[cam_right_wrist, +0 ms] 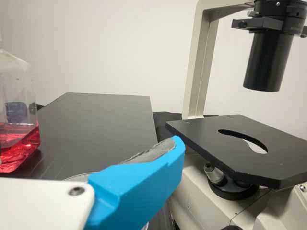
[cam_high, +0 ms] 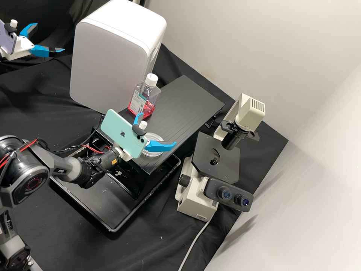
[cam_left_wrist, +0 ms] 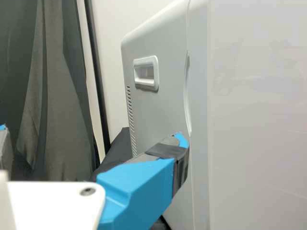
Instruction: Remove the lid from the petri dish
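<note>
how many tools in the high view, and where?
2. Right tool, open, at the petri dish on the black platform; left tool, open, far back beside the white box.

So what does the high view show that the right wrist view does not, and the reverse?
High view, not the wrist: the white box, the open left gripper near it, the microscope's eyepieces. Right wrist view, not the high one: the lens parts under the microscope stage. Shared: the flask of red liquid, the black platform, the right gripper at the petri dish.

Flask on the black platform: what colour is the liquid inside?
Pinkish red; the flask shows best in the high view.
</note>
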